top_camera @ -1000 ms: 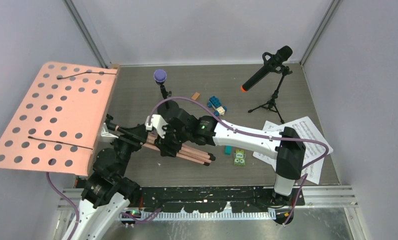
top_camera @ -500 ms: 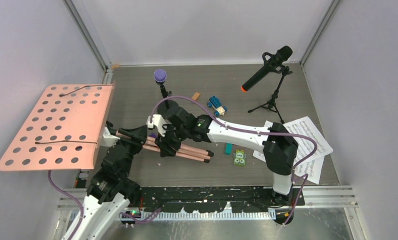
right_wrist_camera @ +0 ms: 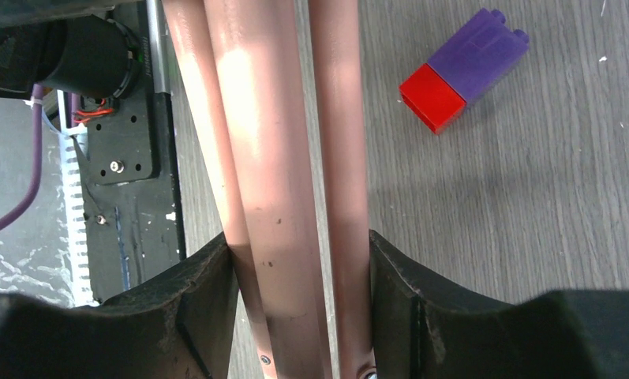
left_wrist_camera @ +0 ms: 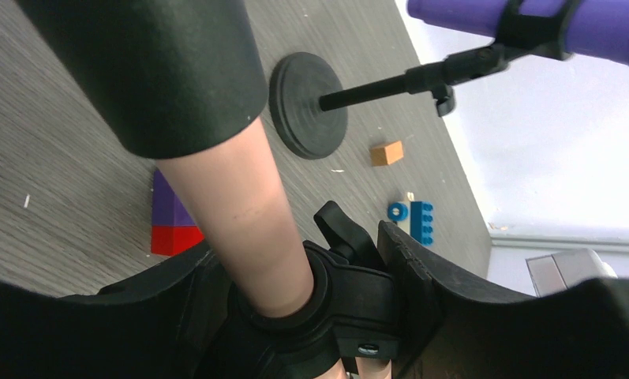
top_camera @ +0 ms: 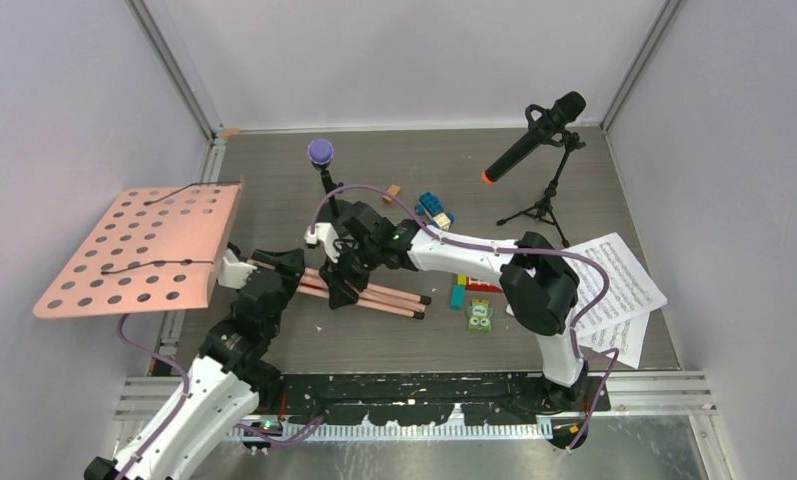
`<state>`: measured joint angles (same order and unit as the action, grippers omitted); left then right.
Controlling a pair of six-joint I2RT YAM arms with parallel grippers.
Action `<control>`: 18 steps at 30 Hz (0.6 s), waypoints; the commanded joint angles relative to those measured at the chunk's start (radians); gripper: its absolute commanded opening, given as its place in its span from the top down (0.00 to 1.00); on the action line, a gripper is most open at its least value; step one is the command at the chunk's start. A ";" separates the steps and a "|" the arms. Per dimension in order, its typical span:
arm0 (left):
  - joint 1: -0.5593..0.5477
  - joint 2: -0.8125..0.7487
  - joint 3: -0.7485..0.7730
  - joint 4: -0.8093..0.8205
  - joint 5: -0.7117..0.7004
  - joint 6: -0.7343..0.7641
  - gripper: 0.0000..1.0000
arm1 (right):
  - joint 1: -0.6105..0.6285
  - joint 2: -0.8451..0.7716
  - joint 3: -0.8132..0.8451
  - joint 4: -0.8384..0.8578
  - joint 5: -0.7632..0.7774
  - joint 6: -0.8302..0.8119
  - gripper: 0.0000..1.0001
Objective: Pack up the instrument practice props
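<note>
- Tray of the sheet-music holder [top_camera: 139, 250], pink and punched with round holes, hangs tilted past the left edge of the table [top_camera: 454, 160].
- My left claw [left_wrist_camera: 295, 292] is clenched on its smooth pink tube at the black collar.
- My right claw [right_wrist_camera: 299, 268] clamps the three folded legs [right_wrist_camera: 275, 158], glossy pink tubes side by side above the grey wood-grain table.
- At the back the purple-headed microphone [top_camera: 320, 152] stands on a round black disc base [left_wrist_camera: 307, 104].
- The black orange-tipped microphone [top_camera: 534, 135] sits tilted on a thin tripod [top_camera: 544, 208]; white printed note sheets [top_camera: 614, 285] lie flat near the right edge.

pale walls [top_camera: 404, 50], grey wood-grain table [top_camera: 464, 165]
</note>
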<state>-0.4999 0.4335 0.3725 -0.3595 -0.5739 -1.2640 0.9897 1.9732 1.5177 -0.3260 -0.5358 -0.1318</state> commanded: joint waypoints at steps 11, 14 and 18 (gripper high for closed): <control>0.059 0.185 -0.025 0.061 -0.001 0.081 0.87 | -0.187 0.138 0.206 0.368 0.296 0.056 0.99; 0.082 0.241 -0.022 0.089 0.038 0.088 0.77 | -0.203 0.149 0.206 0.375 0.297 0.063 0.99; 0.103 0.298 -0.033 0.154 0.082 0.087 0.59 | -0.219 0.156 0.206 0.398 0.276 0.086 1.00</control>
<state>-0.4000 0.7040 0.3382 -0.1452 -0.5385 -1.2850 0.9211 2.1281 1.6039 -0.3031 -0.6056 -0.1303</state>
